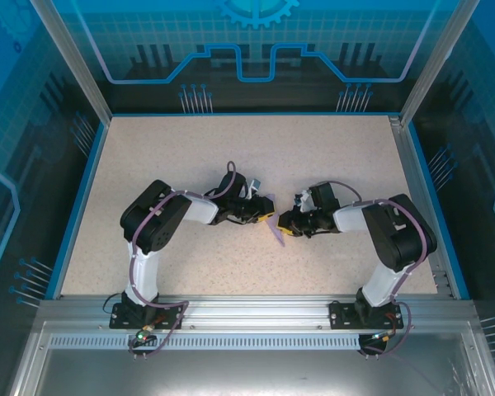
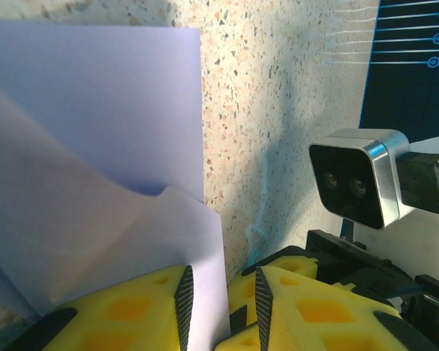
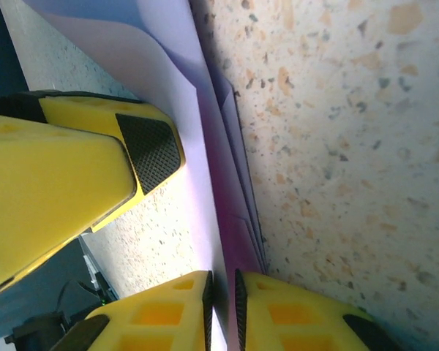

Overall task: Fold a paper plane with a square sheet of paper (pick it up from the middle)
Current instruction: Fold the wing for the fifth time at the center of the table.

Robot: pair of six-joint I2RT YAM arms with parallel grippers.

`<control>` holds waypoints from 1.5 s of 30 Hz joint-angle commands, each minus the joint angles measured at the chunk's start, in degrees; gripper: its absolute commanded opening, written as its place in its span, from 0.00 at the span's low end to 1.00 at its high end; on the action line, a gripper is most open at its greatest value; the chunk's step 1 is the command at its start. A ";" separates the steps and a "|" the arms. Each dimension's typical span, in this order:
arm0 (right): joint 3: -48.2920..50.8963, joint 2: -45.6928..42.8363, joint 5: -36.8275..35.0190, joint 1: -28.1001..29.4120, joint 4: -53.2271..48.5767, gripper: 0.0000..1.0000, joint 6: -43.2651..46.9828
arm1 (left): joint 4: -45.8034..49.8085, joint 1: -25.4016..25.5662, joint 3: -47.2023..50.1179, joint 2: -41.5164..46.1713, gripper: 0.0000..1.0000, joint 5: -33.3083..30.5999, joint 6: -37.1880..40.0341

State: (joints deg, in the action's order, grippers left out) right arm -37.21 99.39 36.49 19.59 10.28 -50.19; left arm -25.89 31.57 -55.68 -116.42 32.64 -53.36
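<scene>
Where the two arms meet just below the centre of the overhead view, a folded sheet of pale purple paper sits on the speckled table between the left pincer and the right pincer. A pointed corner of it pokes out toward the bottom of the frame, below both pincers.

From the left wrist, the paper covers the upper left and left side. A flat layer ends in a straight vertical edge near mid-frame. A curved layer in front of it runs down to the bottom centre and into the left pincer. Those jaws stand apart. The paper lies against the black pad of the left-hand finger, with a clear gap to the other pad, so nothing is clamped. A black-fronted camera sits at the right of the frame.

From the right wrist, the paper comes down from the top left as a stack of layered edges and enters the right pincer at the bottom centre. These jaws are almost together with the paper in the narrow slot. I cannot tell whether they are pressing on it. A big yellow finger at mid-left has its black pad close beside the paper's flat face.
</scene>
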 commanded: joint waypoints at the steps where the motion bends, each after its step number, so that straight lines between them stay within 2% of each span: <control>1: -0.28 2.22 0.05 0.84 -9.08 0.16 3.18 | 5.83 0.02 0.48 -2.54 0.32 -2.26 2.21; 4: -1.02 2.51 -1.28 1.82 -12.33 0.14 5.63 | 6.08 -0.02 0.66 -2.58 0.32 -2.31 2.17; 9: -1.43 0.23 -0.06 2.66 -13.01 0.15 6.33 | 6.12 0.00 1.28 -2.45 0.32 -2.34 1.90; 14: -4.30 -2.33 0.40 3.69 -18.25 0.15 9.35 | 5.65 0.06 1.94 -2.41 0.32 -2.36 1.62; 20: -5.12 -0.72 -2.19 4.31 -21.90 0.11 11.43 | 5.69 0.05 1.90 -2.49 0.31 -2.25 1.58; 25: -4.25 1.24 -3.57 3.95 -20.70 0.08 10.98 | 6.10 0.01 1.55 -2.49 0.31 -2.22 1.68; 29: -3.42 0.35 -1.26 3.68 -19.45 0.11 9.81 | 7.03 0.02 1.10 -2.50 0.31 -2.13 2.08; 40: -2.18 -3.13 -1.52 3.32 -22.58 0.14 11.07 | 7.60 0.02 0.93 -2.78 0.31 -2.24 2.36; 45: -2.09 -1.79 -3.12 3.21 -23.73 0.10 12.30 | 7.96 0.03 0.67 -2.59 0.30 -2.31 2.60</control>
State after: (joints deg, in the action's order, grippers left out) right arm -40.45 97.01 34.50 22.85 -8.60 -39.18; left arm -25.28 31.57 -55.79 -116.44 32.62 -52.34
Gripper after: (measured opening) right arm 0.105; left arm 0.303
